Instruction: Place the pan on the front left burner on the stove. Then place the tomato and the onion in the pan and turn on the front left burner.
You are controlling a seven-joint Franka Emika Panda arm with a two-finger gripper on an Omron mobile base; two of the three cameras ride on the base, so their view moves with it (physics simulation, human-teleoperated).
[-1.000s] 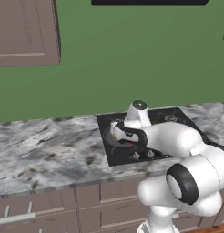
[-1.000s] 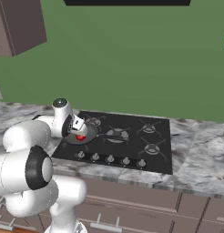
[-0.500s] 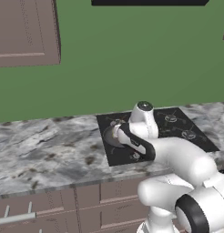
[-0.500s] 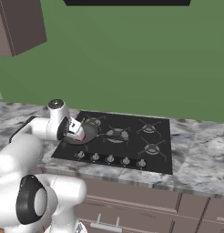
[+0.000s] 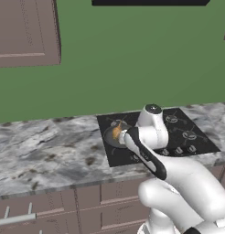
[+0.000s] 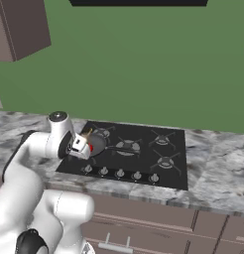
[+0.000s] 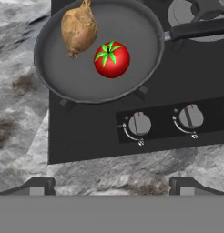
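A: Where is the pan right now?

B: On the stove, over the front left burner; the grate's prongs poke out from under its rim. In the hand view its long dark handle runs off toward the upper right, across the next burner.

A: And the food?

B: Both pieces lie inside the pan. The tomato sits near the middle with its green stem top facing the camera. The onion lies just beside it, toward the pan's far left wall, stalk tip pointing away. I cannot tell whether the two touch.

A: What about the claw?

B: Its jaws are spread wide and hold nothing. The two dark fingertips stand at the bottom of the hand view, over the marbled worktop at the stove's front edge. The pan lies ahead of them, well apart, with the row of silver knobs between the claw and the pan.

A: How does it look from the base cameras?

B: In the right base view the claw hangs at the front left corner of the stove, just beside the pan, with the onion showing above it. In the left base view the onion shows as a yellow-brown spot in the pan, close to the arm's wrist.
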